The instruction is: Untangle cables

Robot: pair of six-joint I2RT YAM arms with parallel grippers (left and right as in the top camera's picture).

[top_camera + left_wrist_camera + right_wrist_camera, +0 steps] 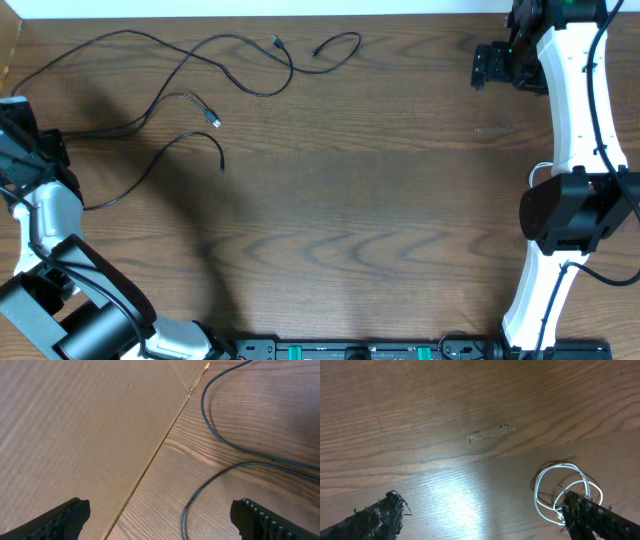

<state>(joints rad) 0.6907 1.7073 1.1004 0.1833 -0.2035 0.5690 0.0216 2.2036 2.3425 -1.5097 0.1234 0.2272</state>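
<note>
Worktop: brown wood grain [350, 200], dull sheen, with one pale scuff [490, 435] at far right.
Surroundings: white strip [250, 8] along the far edge; flat cardboard [75, 425] at the far left corner, its edge meeting the wood.
Black cables: [190, 95] lie loose on the far left part of the worktop in long curves, some runs crossing; small plug ends lie apart from one another near the far middle.
White cable: [560, 485] a small coil on the right side of the worktop, beside the right arm, well apart from the black ones.
Left arm: [45, 215] rises from the near left corner and reaches along the left edge towards the cardboard.
Left tool: [161, 507] fingers spread wide, nothing held; it hangs over the line where cardboard meets wood, with two black runs on the wood under its right side.
Right arm: [575, 90] stretches from the near right to the far right corner, wrist turned left.
Right tool: [482, 500] fingers spread wide, bare wood between them, nothing held; the white coil lies on the wood well below its right finger [595, 517], not touching it.
</note>
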